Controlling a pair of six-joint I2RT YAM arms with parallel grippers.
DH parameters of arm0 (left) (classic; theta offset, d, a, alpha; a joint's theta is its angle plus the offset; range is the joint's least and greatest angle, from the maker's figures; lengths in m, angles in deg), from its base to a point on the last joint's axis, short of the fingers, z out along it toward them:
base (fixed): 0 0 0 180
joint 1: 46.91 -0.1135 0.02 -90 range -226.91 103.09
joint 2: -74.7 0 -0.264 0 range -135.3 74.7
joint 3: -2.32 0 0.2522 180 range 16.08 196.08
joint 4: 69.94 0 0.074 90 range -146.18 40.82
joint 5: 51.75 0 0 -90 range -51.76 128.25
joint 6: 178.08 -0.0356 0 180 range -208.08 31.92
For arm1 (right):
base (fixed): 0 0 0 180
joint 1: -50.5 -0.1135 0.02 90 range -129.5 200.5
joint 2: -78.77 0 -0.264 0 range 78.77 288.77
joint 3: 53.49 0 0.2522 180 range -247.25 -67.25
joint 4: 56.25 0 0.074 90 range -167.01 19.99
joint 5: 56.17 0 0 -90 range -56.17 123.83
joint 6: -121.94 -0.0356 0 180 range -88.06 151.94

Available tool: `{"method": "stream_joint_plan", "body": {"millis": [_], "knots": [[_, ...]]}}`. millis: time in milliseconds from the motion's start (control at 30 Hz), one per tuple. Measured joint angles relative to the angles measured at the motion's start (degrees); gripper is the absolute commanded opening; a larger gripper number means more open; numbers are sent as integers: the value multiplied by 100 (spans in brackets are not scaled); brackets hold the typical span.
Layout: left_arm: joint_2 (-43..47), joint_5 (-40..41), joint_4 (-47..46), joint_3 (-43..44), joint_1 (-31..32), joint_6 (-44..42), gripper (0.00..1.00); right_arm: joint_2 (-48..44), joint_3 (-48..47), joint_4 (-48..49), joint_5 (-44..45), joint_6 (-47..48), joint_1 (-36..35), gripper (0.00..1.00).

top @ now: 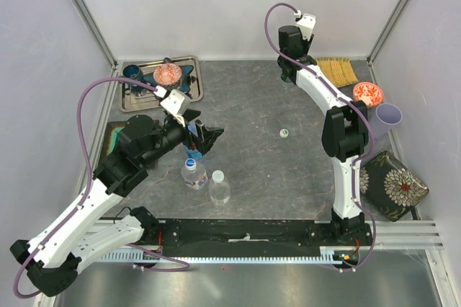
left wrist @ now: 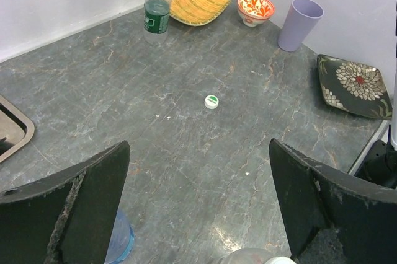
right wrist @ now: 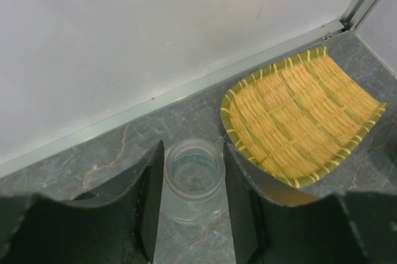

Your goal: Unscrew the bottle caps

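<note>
My right gripper (right wrist: 193,147) reaches to the back of the table, opening around the neck of the greenish bottle (right wrist: 192,205). That bottle's mouth is open, with no cap on it; the same bottle (left wrist: 156,5) stands upright in the left wrist view. A loose green-and-white cap (top: 284,133) lies mid-table. My left gripper (top: 209,141) hangs open and empty above the blue-tinted bottle (top: 193,151). The blue-white labelled bottle (top: 193,174) and the plain clear bottle (top: 219,187) stand just in front, both capped.
A bamboo tray (top: 337,70), a red patterned bowl (top: 367,93), a lilac cup (top: 387,117) and a dark floral plate (top: 395,184) line the right side. A metal tray (top: 193,95) with a bowl and a dark cup sits back left.
</note>
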Motion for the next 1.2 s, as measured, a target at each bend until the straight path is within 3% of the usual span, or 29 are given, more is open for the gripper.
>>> {"method": "stream_joint_plan", "body": {"millis": [333,1033,1200], "knots": [[-2,0,0,-2,0,0,100,0,0,-308,-173,-68,-2,66],[-59,-2,0,-7,0,0,100,0,-96,-426,-354,-146,22,72],[-59,-4,0,-24,0,0,100,0,-96,-428,-398,-155,31,79]]}}
